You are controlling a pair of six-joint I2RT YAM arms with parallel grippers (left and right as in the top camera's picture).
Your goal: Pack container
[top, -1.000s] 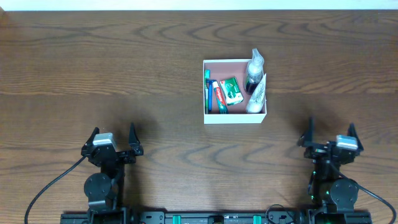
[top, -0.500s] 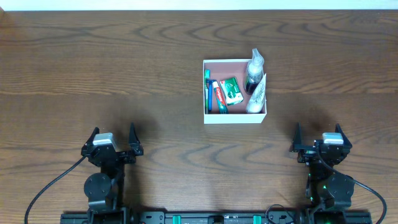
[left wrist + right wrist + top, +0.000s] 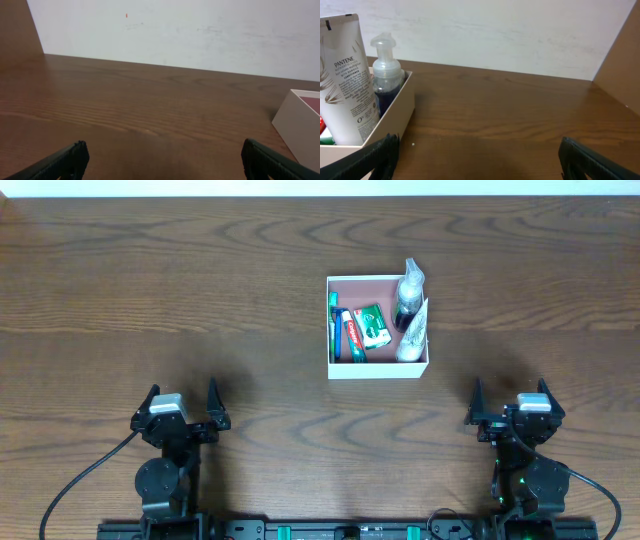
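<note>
- Overhead check: where's the container?
- Container (image 3: 378,369) upper centre of frame, slightly right, toiletries (image 3: 372,325) inside. My left gripper (image 3: 183,392) lower left, right gripper (image 3: 510,392) lower right: both spread wide, holding nothing.

My left wrist view cuts the container (image 3: 296,122) off at the right edge; overhead, I cannot read the green packet (image 3: 372,326).
</note>
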